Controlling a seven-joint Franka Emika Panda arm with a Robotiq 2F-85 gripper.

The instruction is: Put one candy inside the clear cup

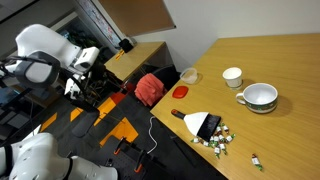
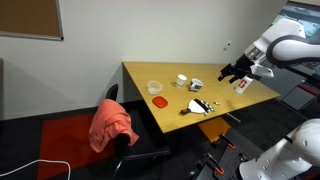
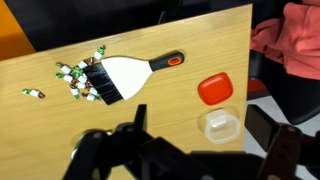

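End effector [image 3: 208, 138] released, empty, well above the table [image 3: 60, 130]. Candies [image 3: 75, 80] lie loose against the brush [image 3: 125, 75]. Cup [image 3: 218, 124] stands just beside the red lid [image 3: 214, 89]. Candies judged small, light and slippery-wrapped; pinch an outlying one across its middle.

Wooden table [image 3: 150, 115]: clear cup [image 3: 218, 125], flat red piece [image 3: 214, 89], white hand brush [image 3: 128, 75], scattered wrapped candies [image 3: 68, 71], small white cup [image 1: 232, 76], green-rimmed mug [image 1: 260, 97].
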